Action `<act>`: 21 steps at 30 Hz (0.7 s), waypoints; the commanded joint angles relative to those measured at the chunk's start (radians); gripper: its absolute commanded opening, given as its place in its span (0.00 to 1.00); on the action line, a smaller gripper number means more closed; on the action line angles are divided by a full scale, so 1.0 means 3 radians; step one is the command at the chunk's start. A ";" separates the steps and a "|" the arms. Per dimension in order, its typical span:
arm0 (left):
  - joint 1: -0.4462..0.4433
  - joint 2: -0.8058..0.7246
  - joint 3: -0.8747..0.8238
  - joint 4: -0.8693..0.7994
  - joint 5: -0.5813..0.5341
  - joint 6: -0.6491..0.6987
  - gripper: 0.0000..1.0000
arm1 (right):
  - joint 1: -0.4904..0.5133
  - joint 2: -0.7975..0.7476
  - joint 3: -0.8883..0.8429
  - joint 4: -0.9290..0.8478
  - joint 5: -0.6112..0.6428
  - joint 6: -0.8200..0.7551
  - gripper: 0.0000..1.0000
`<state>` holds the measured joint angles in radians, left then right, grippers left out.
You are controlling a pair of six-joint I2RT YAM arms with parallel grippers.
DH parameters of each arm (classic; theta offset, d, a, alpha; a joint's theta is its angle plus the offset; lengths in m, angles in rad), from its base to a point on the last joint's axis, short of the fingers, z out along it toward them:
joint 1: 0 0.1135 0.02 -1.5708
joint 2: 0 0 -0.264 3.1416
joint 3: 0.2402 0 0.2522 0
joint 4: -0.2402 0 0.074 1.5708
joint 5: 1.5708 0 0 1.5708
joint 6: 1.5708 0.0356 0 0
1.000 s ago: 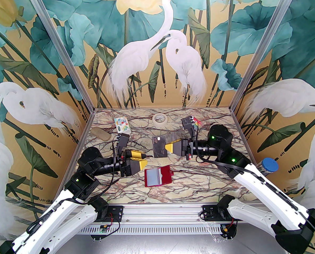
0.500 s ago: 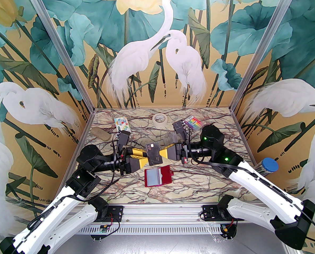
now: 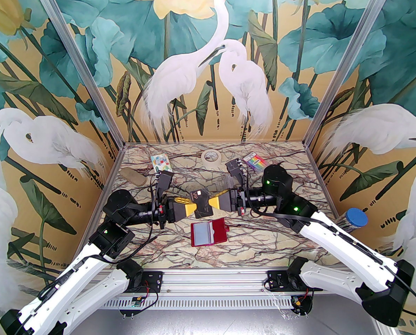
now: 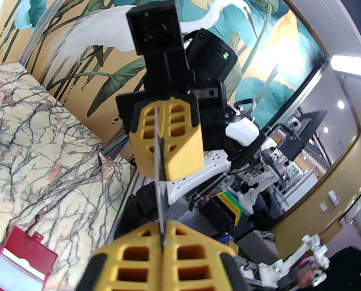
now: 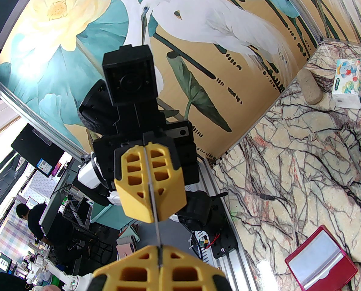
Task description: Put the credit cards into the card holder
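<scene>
A dark credit card [image 3: 202, 202] marked VIP hangs in the air over the table's middle, pinched from both ends. My left gripper [image 3: 194, 208] is shut on its left edge and my right gripper [image 3: 213, 202] is shut on its right edge. In the left wrist view the card [image 4: 159, 174] shows edge-on, running from my own yellow fingers [image 4: 138, 259] to the right gripper [image 4: 165, 141]. The right wrist view shows the same thin edge [image 5: 156, 220]. The red card holder [image 3: 208, 233] lies open on the table just in front, a pale card [image 3: 202, 231] in its pocket.
At the back lie a tissue packet [image 3: 161, 163], a tape roll [image 3: 211, 156] and a rainbow-striped packet [image 3: 256, 161]. A beige stone [image 3: 134, 177] sits at the left and a clear plastic box [image 3: 228, 180] behind the card. A blue-lidded jar [image 3: 356, 218] stands off the right edge.
The right gripper carried the card left and lower, toward the left gripper. The left gripper moved in and closed on the card's free edge.
</scene>
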<state>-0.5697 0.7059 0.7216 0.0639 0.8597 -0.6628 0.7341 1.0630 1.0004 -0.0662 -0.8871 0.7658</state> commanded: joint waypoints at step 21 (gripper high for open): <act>-0.0013 0.0131 0.0075 -0.0108 0.0388 -0.0100 0.00 | 0.0034 -0.0046 0.0037 -0.0299 -0.0270 -0.0563 0.18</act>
<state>-0.5697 0.7399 0.7227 0.0326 0.9302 -0.6720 0.7391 1.0622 0.9974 -0.1459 -0.9474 0.6334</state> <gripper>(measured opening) 0.033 0.189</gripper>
